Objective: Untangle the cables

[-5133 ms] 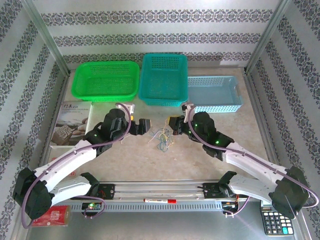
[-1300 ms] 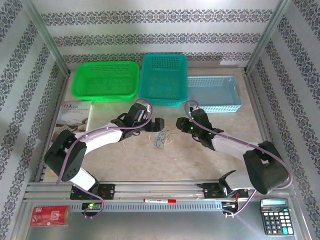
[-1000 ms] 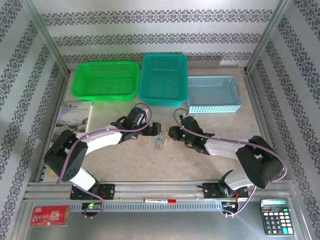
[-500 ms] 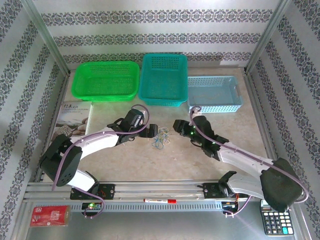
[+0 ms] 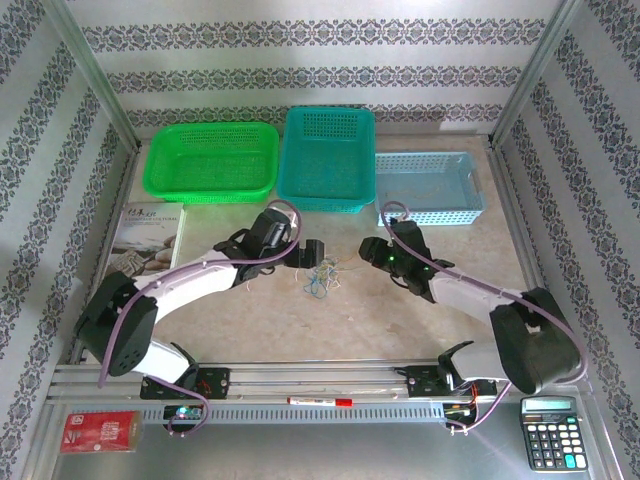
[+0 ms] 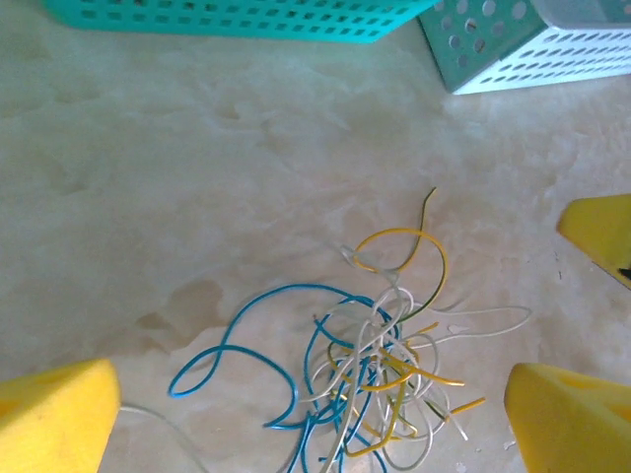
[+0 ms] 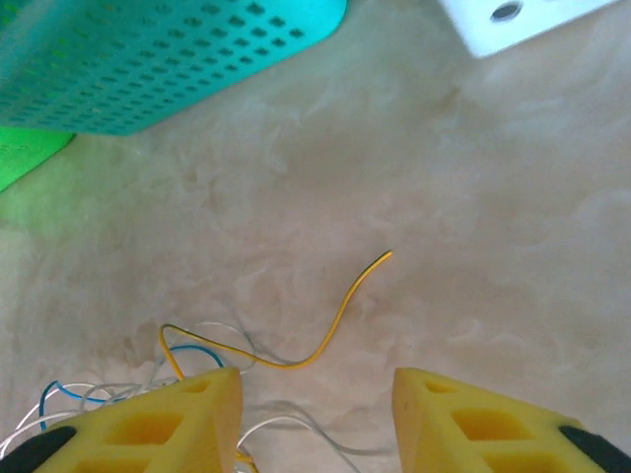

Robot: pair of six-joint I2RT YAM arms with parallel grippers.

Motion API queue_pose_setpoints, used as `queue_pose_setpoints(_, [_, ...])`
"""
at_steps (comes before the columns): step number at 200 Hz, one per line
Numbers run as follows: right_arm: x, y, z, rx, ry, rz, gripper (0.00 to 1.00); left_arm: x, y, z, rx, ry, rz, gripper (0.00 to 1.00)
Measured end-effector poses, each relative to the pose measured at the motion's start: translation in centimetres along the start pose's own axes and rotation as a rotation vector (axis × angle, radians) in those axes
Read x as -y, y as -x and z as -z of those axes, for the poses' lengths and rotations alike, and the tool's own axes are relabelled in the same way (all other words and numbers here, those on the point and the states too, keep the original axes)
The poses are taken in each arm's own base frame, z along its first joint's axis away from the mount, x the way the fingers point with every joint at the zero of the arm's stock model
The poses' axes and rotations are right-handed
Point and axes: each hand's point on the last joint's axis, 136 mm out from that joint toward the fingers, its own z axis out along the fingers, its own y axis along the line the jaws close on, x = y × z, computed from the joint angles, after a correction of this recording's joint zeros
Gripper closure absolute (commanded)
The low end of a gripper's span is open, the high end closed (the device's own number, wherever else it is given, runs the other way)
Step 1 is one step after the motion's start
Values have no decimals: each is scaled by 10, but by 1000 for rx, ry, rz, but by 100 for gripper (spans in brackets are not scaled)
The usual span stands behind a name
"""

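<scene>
Left end effector [image 5: 314,251] agape, cables [image 6: 380,374] apparently axisless

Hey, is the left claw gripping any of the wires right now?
No. The left claw stands wide open, its yellow fingers apart on either side of the cables, which lie on the table.

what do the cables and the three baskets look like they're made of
The cables: thin wire in coloured insulation, probably plastic, judging by the smooth, stiff curls. The green basket, teal basket and pale blue basket: moulded plastic, apparently, with perforated grid walls.
</scene>
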Motion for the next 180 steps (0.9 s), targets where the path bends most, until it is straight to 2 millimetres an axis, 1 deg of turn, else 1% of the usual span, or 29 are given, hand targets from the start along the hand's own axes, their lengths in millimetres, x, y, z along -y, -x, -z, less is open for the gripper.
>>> queue_pose_setpoints(19, [-7, -10, -4, -26, 13, 19, 58, -1, -12, -10, -39, 11, -7, 0])
queue_pose_setpoints(44, [-29, -27, -2, -56, 58, 73, 58, -8, -21, -16, -58, 39, -9, 0])
queue_pose_setpoints(54, [-39, -32, 2, -59, 79, 97, 58, -13, -25, -17, -64, 56, -8, 0])
queue_pose_setpoints(76, [-58, -35, 14, -34, 125, 141, 59, -26, -39, -21, -88, 97, -7, 0])
queue_pose_setpoints(94, [-68, -37, 22, -14, 146, 167, 59, -36, -50, -26, -113, 131, -6, 0])
queue_pose_setpoints(124, [-69, -47, 25, -21, 136, 202, 59, -51, -67, -32, -151, 177, -4, 0])
queue_pose_setpoints(152, [-67, -56, 23, -39, 118, 238, 59, -52, -66, -32, -143, 182, -5, 0])
queue_pose_setpoints(180, [-56, -65, 13, -70, 73, 254, 61, -52, -65, -33, -137, 182, -5, 0])
